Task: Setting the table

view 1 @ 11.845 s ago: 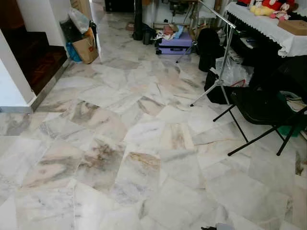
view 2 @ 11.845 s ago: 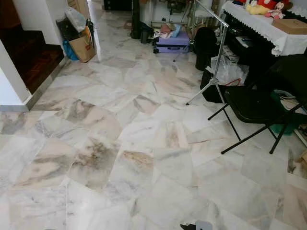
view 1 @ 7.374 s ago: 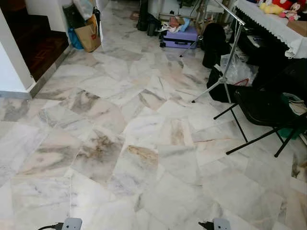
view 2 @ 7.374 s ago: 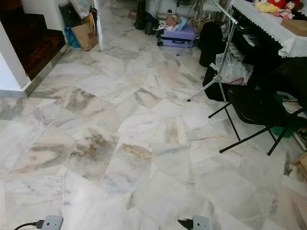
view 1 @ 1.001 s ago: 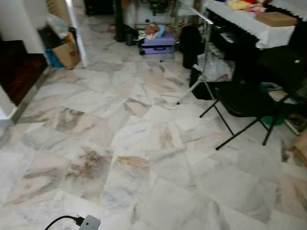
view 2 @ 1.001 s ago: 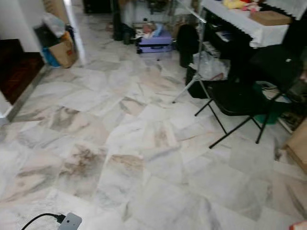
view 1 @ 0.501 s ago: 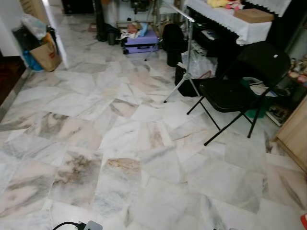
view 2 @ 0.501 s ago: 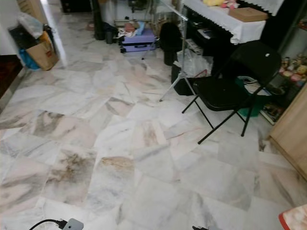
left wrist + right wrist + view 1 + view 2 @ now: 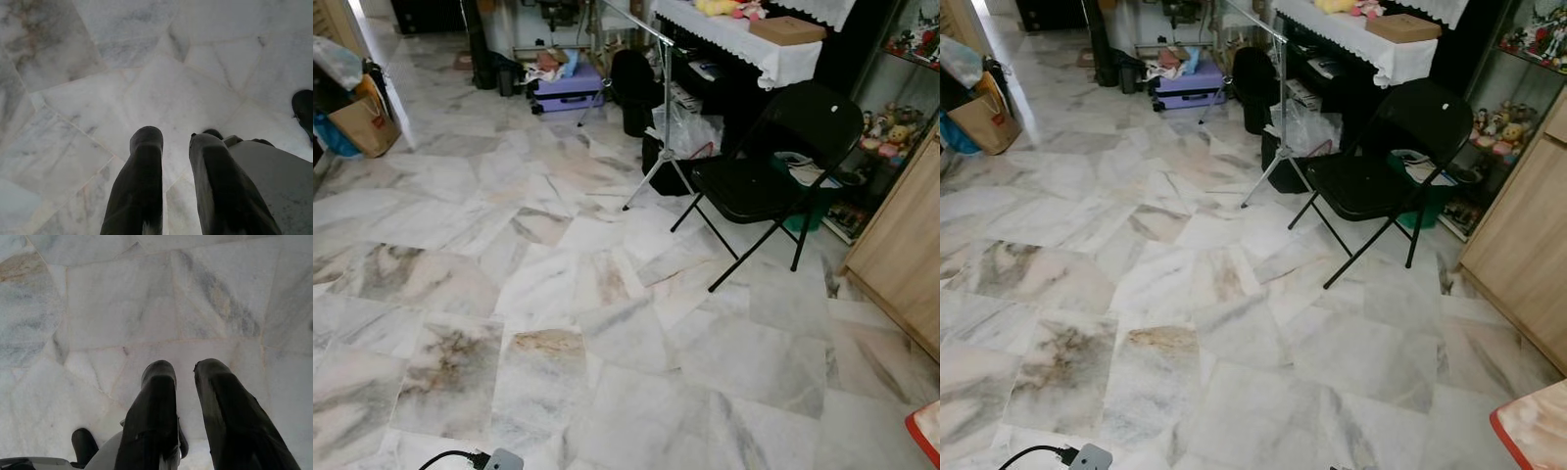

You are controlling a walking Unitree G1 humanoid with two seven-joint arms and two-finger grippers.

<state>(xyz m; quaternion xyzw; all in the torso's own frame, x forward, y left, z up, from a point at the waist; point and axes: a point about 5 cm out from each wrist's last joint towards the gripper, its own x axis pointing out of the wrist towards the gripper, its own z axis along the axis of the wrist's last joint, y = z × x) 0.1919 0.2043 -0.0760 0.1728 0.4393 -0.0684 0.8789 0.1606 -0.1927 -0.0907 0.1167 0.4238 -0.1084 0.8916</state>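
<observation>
walking stage, nothing carried: left gripper point(image 9: 168, 142) and right gripper point(image 9: 185, 372) hang with jaws slightly parted and empty above the marble floor point(image 9: 607, 294), so next comes reaching the red-edged bench point(image 9: 1533, 431).

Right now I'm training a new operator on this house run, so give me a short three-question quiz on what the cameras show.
1. True or false: the black folding chair lies tipped over on the marble floor.
2. What rests on the white lace-edged cloth beside the soft toys?
A. a brown cardboard box
B. a stack of plates
C. a kettle
3. Fill in: the left gripper and right gripper each hang over the floor with the fingers slightly ____ and nothing between them.

Key: 1 false, it stands upright. 2 A, the brown cardboard box. 3 apart.
</observation>
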